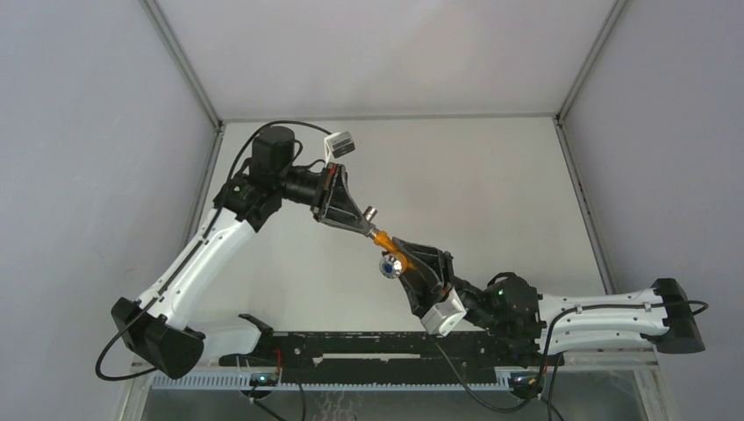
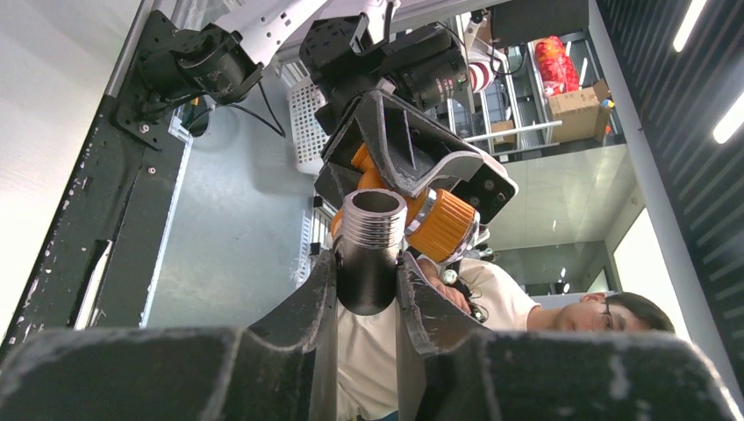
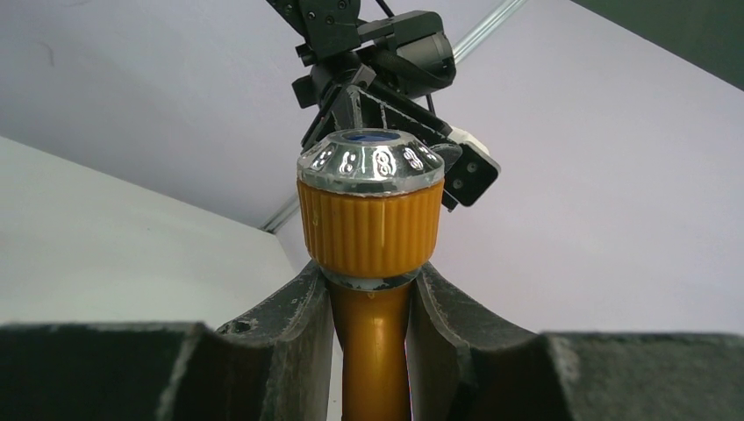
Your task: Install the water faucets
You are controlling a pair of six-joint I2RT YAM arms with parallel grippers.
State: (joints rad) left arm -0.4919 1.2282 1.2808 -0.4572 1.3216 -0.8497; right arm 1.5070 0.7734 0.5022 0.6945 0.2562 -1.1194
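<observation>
— Orange ribbed tap body [image 3: 368,219], silver-capped: held where?
— Stem clamped in the right gripper [image 3: 372,303], just beyond the left gripper [image 2: 367,285], closed on a grey threaded metal fitting [image 2: 372,230] standing across its fingers [image 2: 318,303].

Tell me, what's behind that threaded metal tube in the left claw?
Behind the metal fitting: the orange tap body, held by the right gripper. The fitting's lower end shows between the left gripper's fingers.
</observation>
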